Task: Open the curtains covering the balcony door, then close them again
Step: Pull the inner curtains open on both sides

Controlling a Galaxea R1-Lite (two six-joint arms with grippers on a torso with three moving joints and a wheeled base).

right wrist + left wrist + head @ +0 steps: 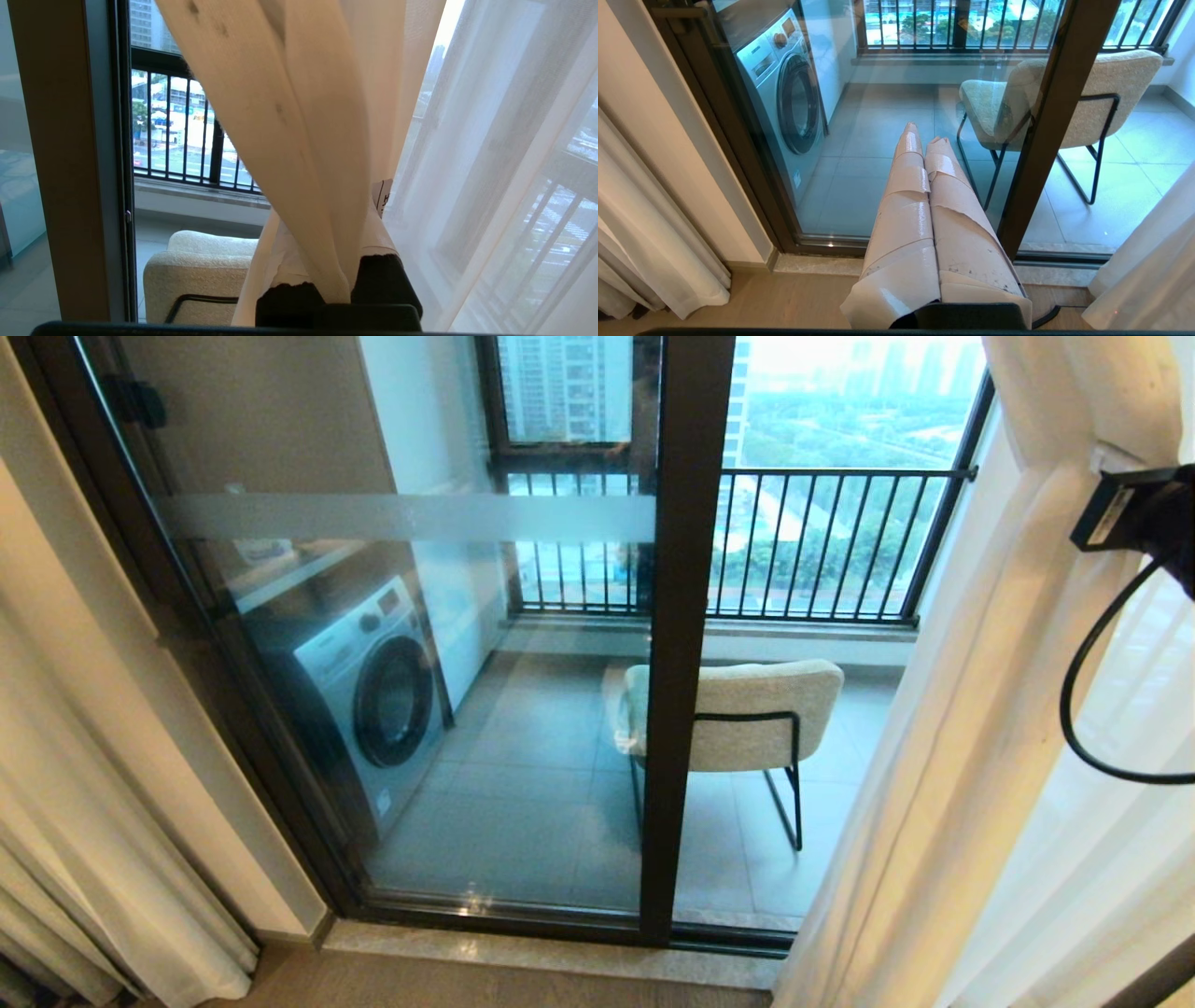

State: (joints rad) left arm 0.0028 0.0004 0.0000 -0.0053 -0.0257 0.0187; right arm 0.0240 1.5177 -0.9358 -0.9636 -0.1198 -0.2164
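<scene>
Cream-beige pleated curtains (103, 859) are hanging bunched at the far left, the dark-framed glass balcony door (686, 644) standing uncovered. The left gripper (924, 140) is idling with fingers pressed together. The right gripper (348, 280) is pinching the right-hand drape's edge (sheers beside it).
</scene>
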